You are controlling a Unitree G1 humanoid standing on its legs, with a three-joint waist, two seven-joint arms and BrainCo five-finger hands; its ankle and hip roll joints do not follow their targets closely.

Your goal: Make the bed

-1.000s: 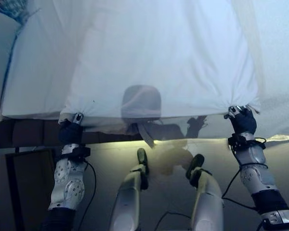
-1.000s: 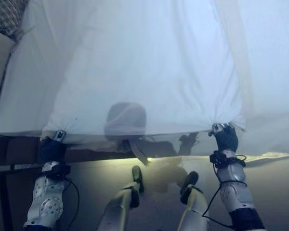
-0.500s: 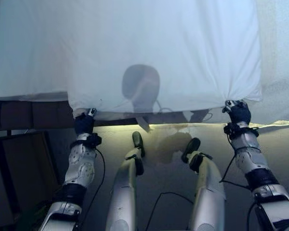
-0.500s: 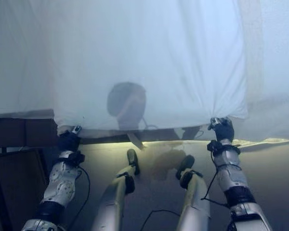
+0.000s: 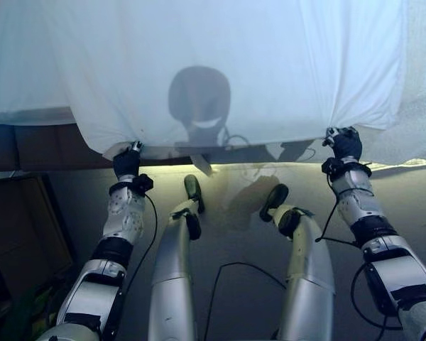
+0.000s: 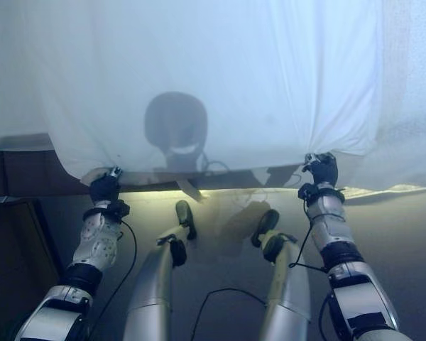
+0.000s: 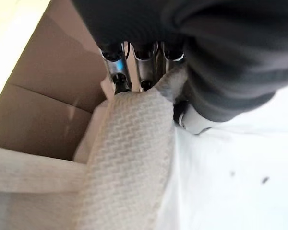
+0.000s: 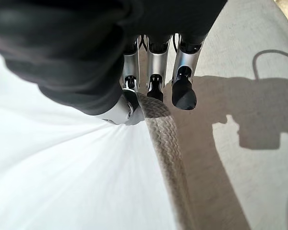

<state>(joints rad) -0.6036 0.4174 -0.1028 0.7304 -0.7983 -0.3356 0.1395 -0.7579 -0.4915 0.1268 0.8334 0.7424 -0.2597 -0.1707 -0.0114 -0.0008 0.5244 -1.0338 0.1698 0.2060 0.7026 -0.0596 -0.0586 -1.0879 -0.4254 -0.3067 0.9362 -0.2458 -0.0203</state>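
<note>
Both hands grasp the near hem of the white bed cover (image 5: 220, 64). The left hand (image 5: 127, 162) is clenched on the cover's left corner; in the left wrist view its fingers (image 7: 116, 72) curl over a fold of textured beige backing with white cloth beside it. The right hand (image 5: 343, 143) is clenched on the right corner; in the right wrist view its fingers (image 8: 153, 72) and thumb pinch the beige edge where the white cloth gathers into radiating creases.

Compared with one second ago, both corners sit lower and the cover hangs past the brown bed frame (image 5: 28, 145) beyond the left hand. The hem between the hands is taut.

Assessment: the cover has been drawn over the foot of the bed. Remaining work is probably to lower and release both corners evenly.
</note>
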